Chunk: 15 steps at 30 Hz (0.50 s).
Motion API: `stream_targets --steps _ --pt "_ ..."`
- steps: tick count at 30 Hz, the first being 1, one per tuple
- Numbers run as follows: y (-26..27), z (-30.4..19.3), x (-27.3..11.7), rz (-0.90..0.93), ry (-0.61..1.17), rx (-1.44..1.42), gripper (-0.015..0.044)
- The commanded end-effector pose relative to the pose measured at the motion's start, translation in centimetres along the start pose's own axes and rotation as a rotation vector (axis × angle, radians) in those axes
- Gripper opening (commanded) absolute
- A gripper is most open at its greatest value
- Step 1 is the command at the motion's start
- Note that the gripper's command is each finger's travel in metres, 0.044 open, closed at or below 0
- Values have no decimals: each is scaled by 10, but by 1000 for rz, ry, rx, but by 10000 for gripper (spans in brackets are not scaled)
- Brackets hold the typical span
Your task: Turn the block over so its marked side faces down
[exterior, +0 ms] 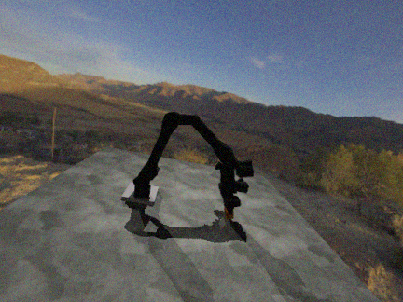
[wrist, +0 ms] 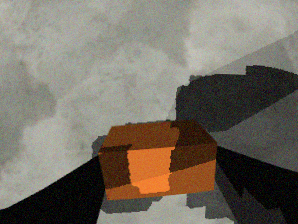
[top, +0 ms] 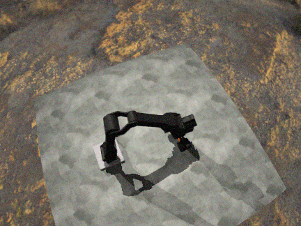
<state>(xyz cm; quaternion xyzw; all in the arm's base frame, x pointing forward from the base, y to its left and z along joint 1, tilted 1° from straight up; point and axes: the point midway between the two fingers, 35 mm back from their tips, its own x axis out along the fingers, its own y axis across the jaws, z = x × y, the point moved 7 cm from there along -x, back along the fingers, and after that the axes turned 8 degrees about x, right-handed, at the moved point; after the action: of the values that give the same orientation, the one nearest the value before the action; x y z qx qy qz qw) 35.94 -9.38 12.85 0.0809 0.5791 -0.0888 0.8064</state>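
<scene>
Your claw was closed on the block, one finger at each end. Grasp done, by my read; the flip and the set-down on the table were left. You couldn't tell from any view where the marked side was, or whether the block had cleared the table. Wrist cam gave you two orange faces and both contacts; top and exterior gave you only an orange speck, but showed the whole arm reaching over, claw down.
</scene>
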Motion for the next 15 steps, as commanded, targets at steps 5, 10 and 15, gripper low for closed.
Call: stream_targets --steps 5,10,15 --pt "-1 -13 -1 22 -127 -8 0" --pt "-2 -20 -1 31 -198 -10 0" --pt "-3 -26 -1 36 -246 -13 0"
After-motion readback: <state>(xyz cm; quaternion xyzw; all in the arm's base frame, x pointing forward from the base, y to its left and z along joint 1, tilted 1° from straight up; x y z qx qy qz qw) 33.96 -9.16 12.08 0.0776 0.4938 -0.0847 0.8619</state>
